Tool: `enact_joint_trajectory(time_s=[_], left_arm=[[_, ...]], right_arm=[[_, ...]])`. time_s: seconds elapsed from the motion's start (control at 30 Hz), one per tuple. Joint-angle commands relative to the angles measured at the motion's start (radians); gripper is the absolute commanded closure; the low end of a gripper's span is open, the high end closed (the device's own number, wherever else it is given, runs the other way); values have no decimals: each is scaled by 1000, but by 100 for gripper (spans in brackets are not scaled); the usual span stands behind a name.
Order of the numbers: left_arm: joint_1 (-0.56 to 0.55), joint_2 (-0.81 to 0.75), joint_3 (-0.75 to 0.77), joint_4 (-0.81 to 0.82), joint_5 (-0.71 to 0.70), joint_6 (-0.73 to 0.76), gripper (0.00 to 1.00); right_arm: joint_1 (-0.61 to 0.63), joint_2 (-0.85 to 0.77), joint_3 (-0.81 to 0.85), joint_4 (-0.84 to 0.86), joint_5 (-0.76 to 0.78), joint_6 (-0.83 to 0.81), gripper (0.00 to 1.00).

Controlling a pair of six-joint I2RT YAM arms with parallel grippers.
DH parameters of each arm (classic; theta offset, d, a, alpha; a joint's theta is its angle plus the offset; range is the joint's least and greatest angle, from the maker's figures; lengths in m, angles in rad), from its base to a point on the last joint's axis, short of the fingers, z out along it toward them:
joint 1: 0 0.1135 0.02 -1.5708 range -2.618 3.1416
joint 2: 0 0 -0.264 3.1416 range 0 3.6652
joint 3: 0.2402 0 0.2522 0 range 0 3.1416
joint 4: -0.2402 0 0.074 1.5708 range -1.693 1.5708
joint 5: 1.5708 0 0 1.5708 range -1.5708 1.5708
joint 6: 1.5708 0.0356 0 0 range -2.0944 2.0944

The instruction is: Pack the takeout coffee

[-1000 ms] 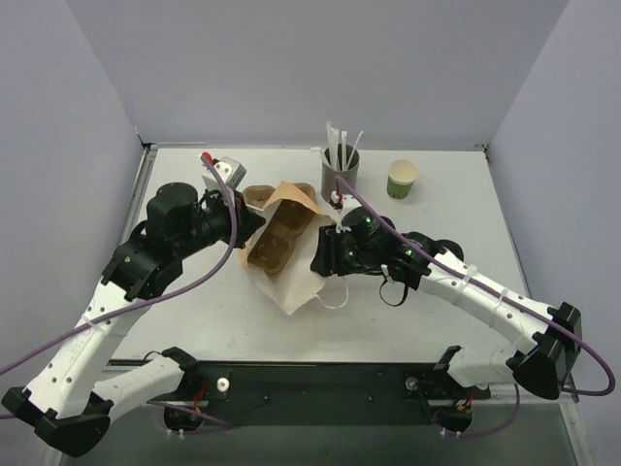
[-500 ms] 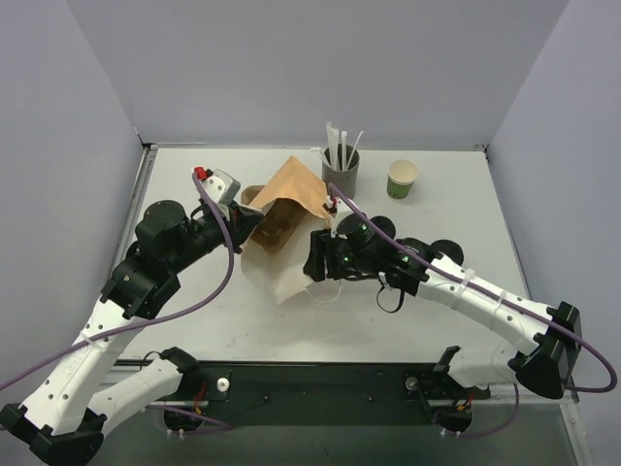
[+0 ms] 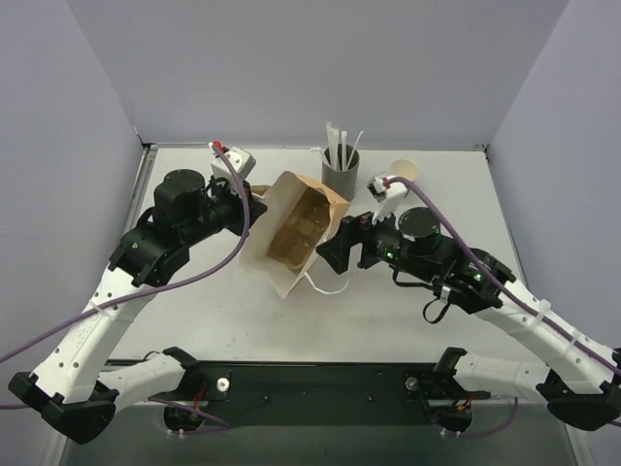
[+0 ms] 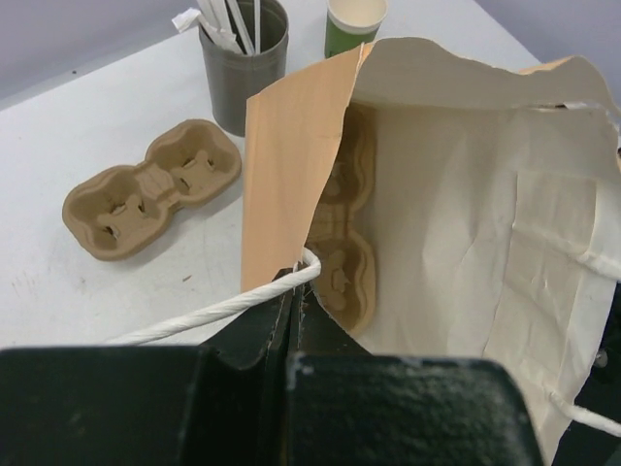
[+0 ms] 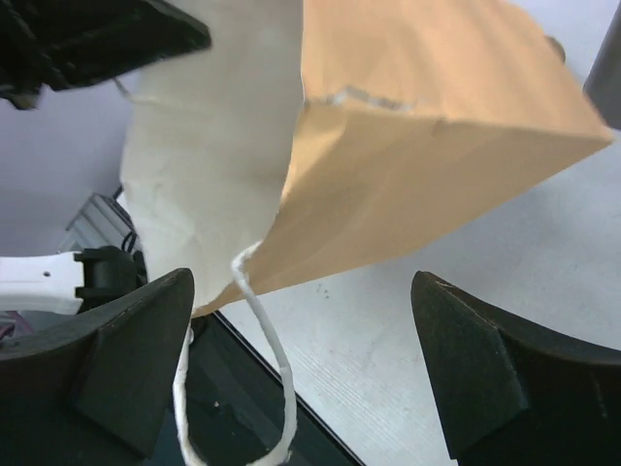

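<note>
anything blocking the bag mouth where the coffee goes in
The mouth of the paper bag is clear, held open by the left gripper on its handle. A cup carrier lies inside; the open right gripper sits at the bag's edge. No lidded coffee is in view.

A white table [image 3: 369, 325] stands boxed in by pale lavender walls: back panel [image 3: 310, 68] at 12 o'clock, left panel [image 3: 58, 136] at 9, right panel [image 3: 572, 126] at 3, evenly lit.

Robotics lab cell: a white table [image 3: 456, 194] with plain panels [image 3: 320, 68] at its back and sides, and a black mounting rail [image 3: 320, 383] along its near edge.
</note>
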Motion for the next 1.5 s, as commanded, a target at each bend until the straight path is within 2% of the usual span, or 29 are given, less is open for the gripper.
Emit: enact_joint_trajectory(time_s=[0.0,0.1,0.2,0.33,0.43,0.47,0.6,0.73,0.9,1.47], left_arm=[[-3,24,93,-73,-30,26,100],[1,75,158,-158,-42,48,100],[9,128,224,-245,-53,49,100],[9,167,288,-302,-26,54,100],[12,173,322,-338,5,74,100],[12,178,333,-353,17,80,100],[11,193,373,-426,51,87,100],[11,167,360,-414,83,60,100],[11,159,341,-407,129,35,100],[-3,127,322,-401,162,32,100]], right_arm=[[-4,-58,49,31,66,-28,10],[-21,-57,99,-24,200,-13,7],[-73,-22,176,-156,333,50,5],[-295,81,269,-442,384,144,5],[-418,158,265,-559,355,175,5],[-495,184,257,-576,346,176,5],[-642,213,144,-606,321,204,5],[-753,227,72,-592,309,207,7],[-837,293,79,-581,263,169,8],[-902,417,7,-517,240,146,5]])
